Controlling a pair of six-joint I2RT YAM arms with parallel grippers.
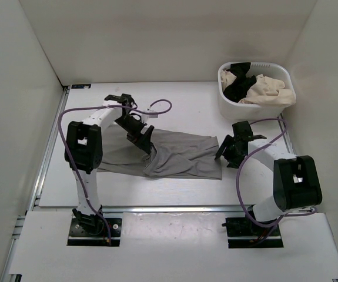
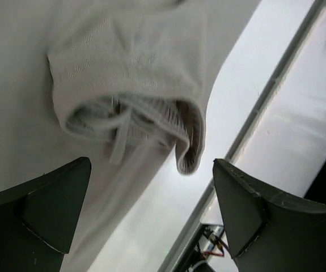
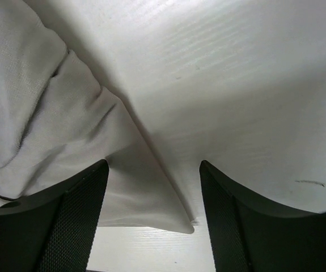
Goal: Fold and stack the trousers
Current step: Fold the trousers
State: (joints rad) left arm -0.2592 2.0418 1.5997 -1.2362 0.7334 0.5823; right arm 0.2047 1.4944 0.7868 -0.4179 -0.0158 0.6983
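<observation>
Top external view: plain mid-grey soft fabric trousers (image 1: 180, 155) lie partly folded, unstacked.
My left claw (image 1: 147, 144) and right claw (image 1: 223, 151) both gape empty just above them; more folding remains, I judge.

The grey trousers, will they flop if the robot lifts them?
Probably floppy: the trousers lie creased and rumpled on the table. Likely light, as the cloth looks thin. A push would probably bunch them.
</observation>
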